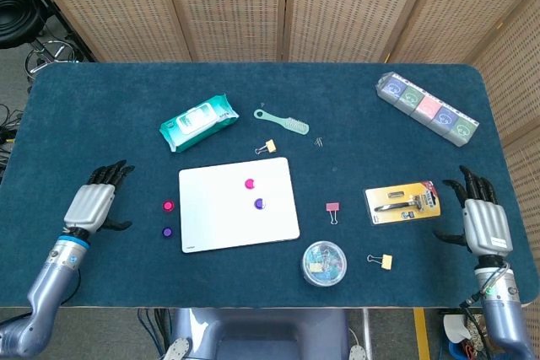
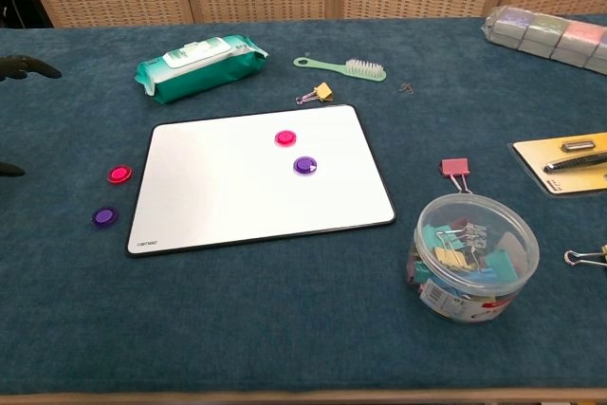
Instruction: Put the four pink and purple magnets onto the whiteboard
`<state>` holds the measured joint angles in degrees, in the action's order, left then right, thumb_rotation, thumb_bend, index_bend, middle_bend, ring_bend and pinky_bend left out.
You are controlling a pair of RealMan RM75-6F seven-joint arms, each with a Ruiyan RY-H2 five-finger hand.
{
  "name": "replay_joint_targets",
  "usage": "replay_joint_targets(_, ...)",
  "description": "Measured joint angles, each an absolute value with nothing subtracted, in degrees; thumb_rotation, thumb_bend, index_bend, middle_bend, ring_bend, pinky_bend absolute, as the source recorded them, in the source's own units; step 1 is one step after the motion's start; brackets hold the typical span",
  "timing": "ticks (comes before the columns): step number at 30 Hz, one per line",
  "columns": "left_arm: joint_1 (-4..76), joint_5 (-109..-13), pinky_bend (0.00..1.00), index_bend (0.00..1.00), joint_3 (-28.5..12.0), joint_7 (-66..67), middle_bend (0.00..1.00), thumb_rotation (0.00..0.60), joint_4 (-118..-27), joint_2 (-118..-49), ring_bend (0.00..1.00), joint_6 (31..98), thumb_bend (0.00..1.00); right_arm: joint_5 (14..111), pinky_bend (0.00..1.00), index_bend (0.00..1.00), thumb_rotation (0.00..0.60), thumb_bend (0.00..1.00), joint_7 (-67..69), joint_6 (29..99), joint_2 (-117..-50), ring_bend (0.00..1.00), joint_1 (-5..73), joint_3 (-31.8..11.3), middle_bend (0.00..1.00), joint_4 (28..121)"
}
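At the lower left of the head view my left hand [image 1: 90, 204] sits empty over the table [image 1: 354, 124], fingers spread apart. Just to its right in the frame lie the pink magnet [image 1: 168, 206] and, below it, the purple magnet [image 1: 167, 231], both off the whiteboard [image 1: 219, 217] and close to its left edge. Two more magnets [image 1: 253, 194] already rest on the board. I judge the left hand is clearly the nearer one: it needs to travel rightward. At the lower right, right beside the razor package, my right hand [image 1: 484, 223] is also empty and spread.
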<state>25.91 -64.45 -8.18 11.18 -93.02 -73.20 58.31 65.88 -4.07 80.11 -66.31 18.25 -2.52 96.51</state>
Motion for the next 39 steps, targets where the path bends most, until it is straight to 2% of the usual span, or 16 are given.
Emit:
replay_joint_targets(12,30.09,-58.47,0.00,0.30,-9.08,13.92,0.00,0.600,-90.66,-77.02,0.00,54.13,0.27,67.10,0.00,0.24,0.600,0.05,0.43,76.86,-65.35,0.00,15.87,-3.38,0.00,95.89)
replay_joint_targets(39,35.16,-51.60,0.00,0.38,-7.76,19.21,0.00,0.600,-83.99,-87.02,0.00,52.72,0.29,67.87,0.00,0.25,0.600,0.05,3.33,74.42,-63.75,0.00,13.42,-7.01,0.00,96.10)
